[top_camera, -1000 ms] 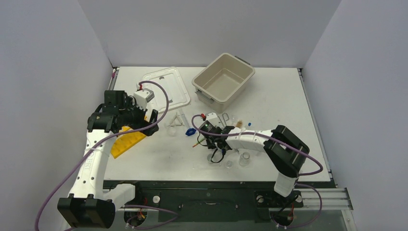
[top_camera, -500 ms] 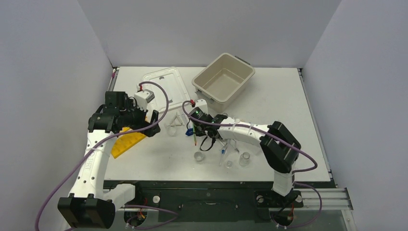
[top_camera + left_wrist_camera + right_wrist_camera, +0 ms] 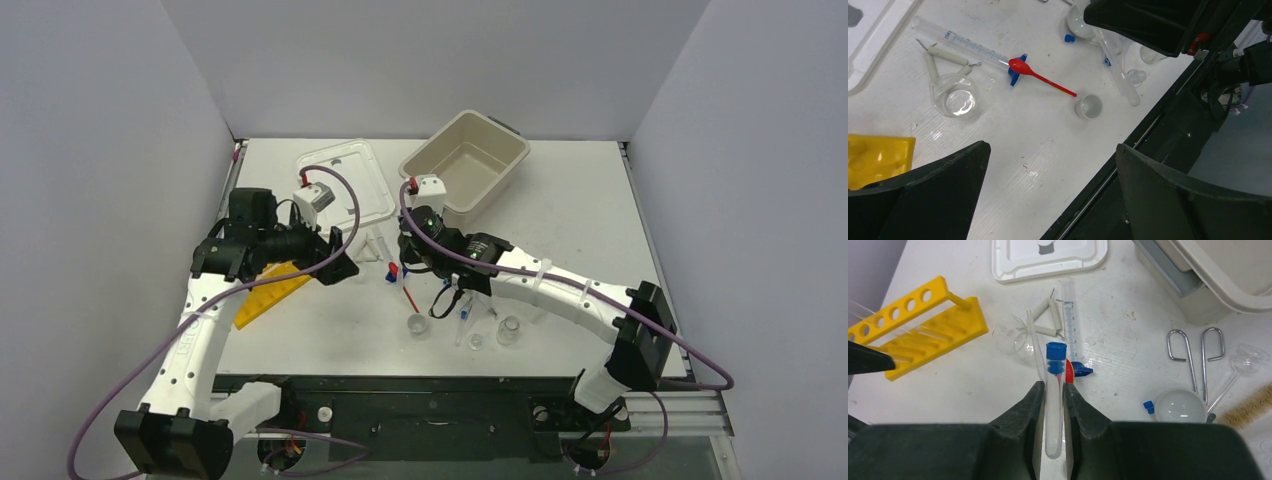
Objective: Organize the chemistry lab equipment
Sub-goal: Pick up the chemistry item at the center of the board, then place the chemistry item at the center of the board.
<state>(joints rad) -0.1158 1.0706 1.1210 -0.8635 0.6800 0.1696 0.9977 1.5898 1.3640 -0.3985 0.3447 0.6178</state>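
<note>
1. Right wrist view gives us the right gripper [image 3: 1054, 388] pinched narrow on a test tube [image 3: 1053, 412]. It is a slim clear tube with a rounded bottom and a blue cap [image 3: 1056, 358], and the capped end pokes out past the fingertips.
2. We see the tube held off the white table [image 3: 948, 405], over the red spatula [image 3: 1069, 371] and the blue foot of a graduated cylinder [image 3: 1068, 315] that lies flat.
3. Our left gripper [image 3: 1050, 150] has its jaws wide apart with only table showing between them. It hangs over the table just beside the yellow rack [image 3: 878, 155].
4. That rack has a row of round holes along its top bar and sits to the left of the held tube. We cannot tell whether any tubes are in it.
5. Across the table the beige tub [image 3: 420, 170] stands upright, and inside it we see only its own walls and floor. The white lid [image 3: 1048, 252] lies flat to its left.
6. A clear glass dish [image 3: 954, 95] sits near the cylinder, and we cannot tell if it holds anything.
7. A small clear beaker [image 3: 1089, 106] stands upright just past the spatula's handle tip.
8. To the right of the tube we find metal tongs [image 3: 1204, 365], a round flask [image 3: 1180, 407] and a brush [image 3: 1250, 407].
</note>
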